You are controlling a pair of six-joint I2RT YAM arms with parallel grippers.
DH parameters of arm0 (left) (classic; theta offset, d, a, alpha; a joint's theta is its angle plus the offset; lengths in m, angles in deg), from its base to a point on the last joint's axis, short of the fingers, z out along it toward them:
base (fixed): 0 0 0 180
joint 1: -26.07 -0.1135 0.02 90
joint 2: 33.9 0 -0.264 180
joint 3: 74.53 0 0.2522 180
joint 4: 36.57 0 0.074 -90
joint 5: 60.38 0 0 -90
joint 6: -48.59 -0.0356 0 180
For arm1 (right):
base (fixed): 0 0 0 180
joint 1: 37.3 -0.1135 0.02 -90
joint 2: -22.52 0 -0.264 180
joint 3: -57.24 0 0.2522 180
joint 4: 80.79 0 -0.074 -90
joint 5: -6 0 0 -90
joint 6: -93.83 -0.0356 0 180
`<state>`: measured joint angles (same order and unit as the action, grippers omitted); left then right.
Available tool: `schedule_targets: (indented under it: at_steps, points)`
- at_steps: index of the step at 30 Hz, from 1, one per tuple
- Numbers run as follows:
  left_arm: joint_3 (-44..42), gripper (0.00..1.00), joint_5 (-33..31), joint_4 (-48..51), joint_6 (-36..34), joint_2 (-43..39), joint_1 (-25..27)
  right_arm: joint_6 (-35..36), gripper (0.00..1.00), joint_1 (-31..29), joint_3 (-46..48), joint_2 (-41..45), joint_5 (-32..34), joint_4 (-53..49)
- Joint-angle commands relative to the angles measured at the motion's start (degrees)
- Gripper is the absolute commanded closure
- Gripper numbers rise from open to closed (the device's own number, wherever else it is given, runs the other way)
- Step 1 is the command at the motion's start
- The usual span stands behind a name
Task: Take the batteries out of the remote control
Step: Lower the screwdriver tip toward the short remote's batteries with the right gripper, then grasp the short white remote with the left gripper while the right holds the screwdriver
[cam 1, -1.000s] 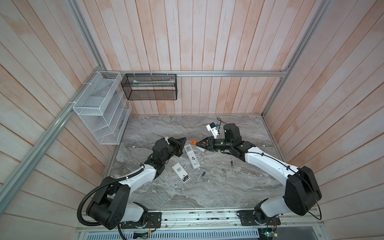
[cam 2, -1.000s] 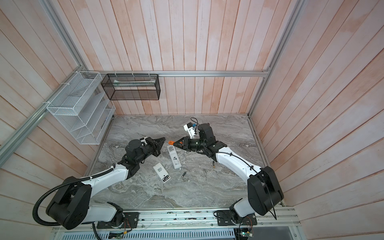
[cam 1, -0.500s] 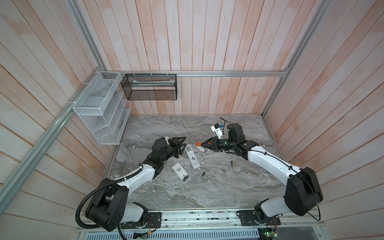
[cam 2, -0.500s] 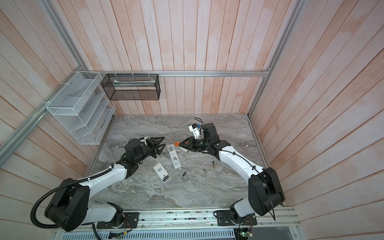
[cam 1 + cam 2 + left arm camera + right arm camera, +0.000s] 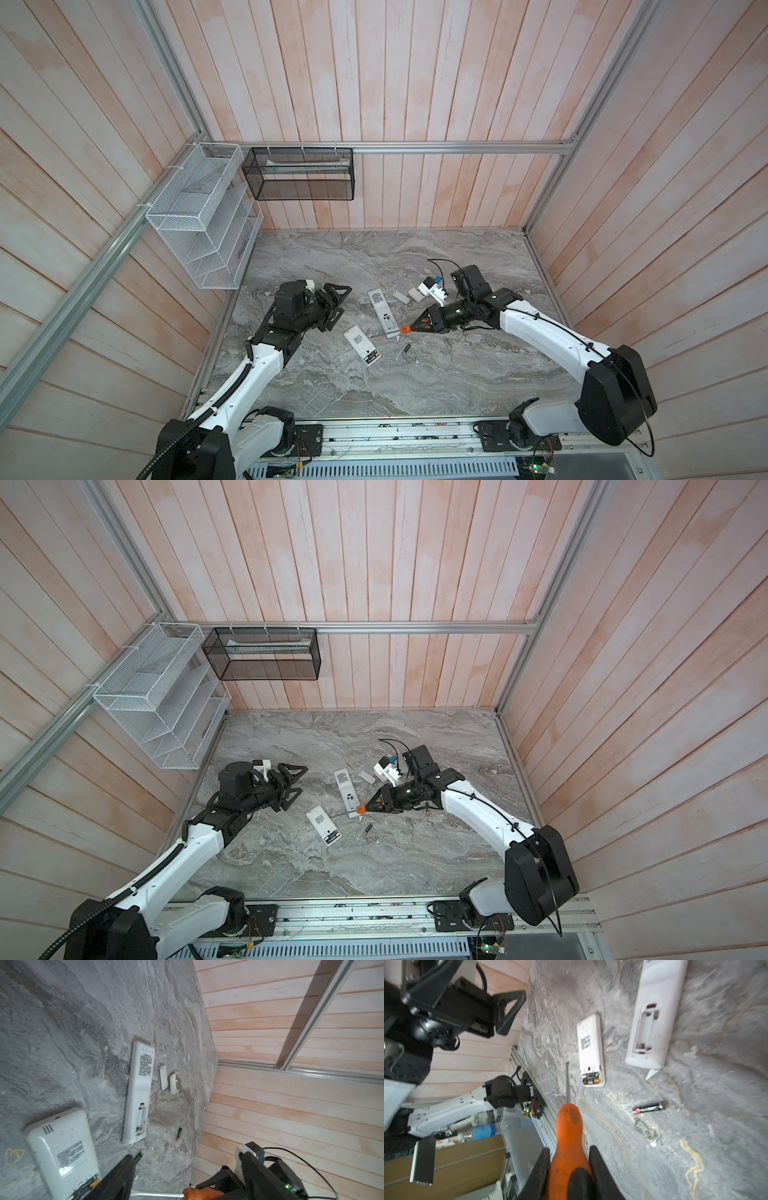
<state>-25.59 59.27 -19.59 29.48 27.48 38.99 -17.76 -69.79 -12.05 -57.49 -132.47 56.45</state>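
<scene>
1. In both top views the left gripper [image 5: 344, 302] hung over the table [image 5: 374, 257], jaws spread wide and holding nothing, well left of the remotes.
2. The right gripper [image 5: 420, 326] was clamped on the screwdriver [image 5: 406, 329] by its orange handle. The handle's end sat just beside the near end of the long remote [image 5: 382, 313], and the thin shaft reached on toward the short remote [image 5: 362, 345].
3. One battery [image 5: 406, 349] lay loose on the table just right of the short remote. Two white covers [image 5: 401, 296] lay beyond the long remote, near the right wrist.
4. From the left wrist, the long remote [image 5: 138, 1093] lay face down with its bay bare. The short remote [image 5: 62, 1147] had batteries [image 5: 91, 1183] in its open end, partly hidden by a blurred dark finger [image 5: 116, 1180]. The covers [image 5: 163, 1077] lay side by side, and a battery [image 5: 179, 1134] with a gold end lay past the long remote.
5. From the right wrist, both fingers [image 5: 544, 1167] pinched the screwdriver [image 5: 569, 1136]. Its tip hung beside the short remote [image 5: 589, 1043], whose batteries [image 5: 591, 1080] sat in their bay. The long remote [image 5: 654, 1018] showed an empty bay, and a battery [image 5: 648, 1108] lay alone on the stone.
</scene>
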Motion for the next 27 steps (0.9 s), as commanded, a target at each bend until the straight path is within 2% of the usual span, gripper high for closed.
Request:
schedule_targets:
  at_steps: [1,5,10,18,27]
  points:
    - [-1.9,0.13,3.5,0.2,-3.2,0.4,-0.2,2.6,0.87,-4.3,1.6,0.8,-1.1,-1.0]
    - [-3.6,0.10,4.0,-1.8,-2.1,0.3,-0.3,2.9,0.88,-8.8,1.3,-1.8,2.1,0.2]
    - [-4.9,0.08,4.1,-2.7,-1.7,0.3,-0.4,2.6,0.89,-10.8,-0.4,-4.7,5.9,1.6]
    - [-6.1,0.08,3.8,-2.5,-1.4,-0.6,-0.3,1.1,0.91,-10.9,-1.1,-7.3,12.5,3.1]
    - [-7.2,0.08,3.5,-1.5,-1.7,-1.2,-0.4,0.0,0.92,-8.2,-1.7,-8.9,15.9,3.9]
